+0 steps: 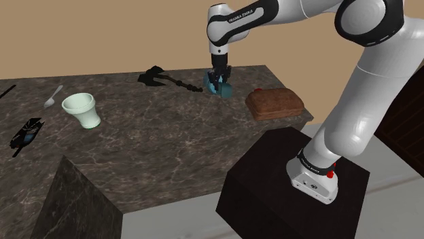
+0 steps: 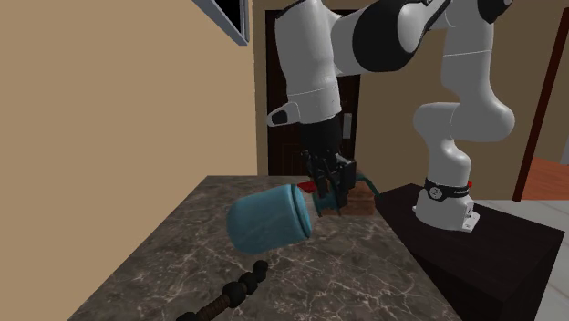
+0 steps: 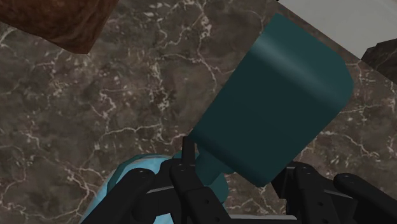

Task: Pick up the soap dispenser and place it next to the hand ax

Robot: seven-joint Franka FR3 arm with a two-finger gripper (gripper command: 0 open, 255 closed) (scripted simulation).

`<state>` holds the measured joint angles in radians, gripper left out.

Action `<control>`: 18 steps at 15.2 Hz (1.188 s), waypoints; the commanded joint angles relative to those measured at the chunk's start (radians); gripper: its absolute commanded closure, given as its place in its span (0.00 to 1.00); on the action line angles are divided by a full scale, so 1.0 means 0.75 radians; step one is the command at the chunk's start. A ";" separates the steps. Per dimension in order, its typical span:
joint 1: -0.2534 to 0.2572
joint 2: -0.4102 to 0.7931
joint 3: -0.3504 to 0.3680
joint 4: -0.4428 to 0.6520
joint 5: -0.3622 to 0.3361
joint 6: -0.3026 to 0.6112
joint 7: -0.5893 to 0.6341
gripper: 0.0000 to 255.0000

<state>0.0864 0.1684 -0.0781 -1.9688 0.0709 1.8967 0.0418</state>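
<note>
Where the task stands: pick looks done, place not finished; release is what's left, by my read.
stand point(image 1: 292, 176): well apart from the hand ax point(image 1: 157, 77), on the ax's handle side, off the tabletop point(image 1: 170, 149).
brown block point(image 1: 274, 103): on the tabletop, beyond the ax's handle end, on the stand's side of it; not part of the task.
end effector point(image 1: 219, 80): pointing down just past the ax's handle end; fingers closed in on the narrow neck of the soap dispenser point(image 2: 269, 219), gripping it.
soap dispenser: teal, tipped over on its side in the grip, body pointing toward the ax handle; just beside the handle's end. Second exterior view suggests it hangs a little above the tabletop, but cannot tell for sure if it touches.
hand ax: black, lying flat, head away from the dispenser, knobbly dark handle running toward it.
cup point(image 1: 82, 108): pale, upright, well apart from the ax on its head side.
spoon point(image 1: 53, 97): near the cup, farther from the ax than the cup is.
done: grasp, carry to the ax.
left: lower if needed, open fingers, back off.
risk guess: dispenser is sideways, so it may roll on release, maybe into the ax handle.
</note>
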 commanded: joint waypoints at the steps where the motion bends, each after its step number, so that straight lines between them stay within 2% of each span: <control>1: -0.001 0.002 0.000 -0.003 0.000 0.007 -0.001 1.00; 6: -0.001 0.002 0.000 -0.003 0.000 0.007 -0.001 1.00; 7: -0.001 0.002 0.000 -0.003 0.000 0.007 -0.001 0.00; 12: -0.001 0.002 0.000 -0.003 0.000 0.007 -0.001 0.00; 16: -0.005 -0.010 -0.005 0.153 -0.006 -0.161 0.002 0.00; 18: -0.005 -0.010 -0.005 0.153 -0.006 -0.161 0.002 0.00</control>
<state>0.0822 0.1602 -0.0816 -1.8638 0.0669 1.7861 0.0428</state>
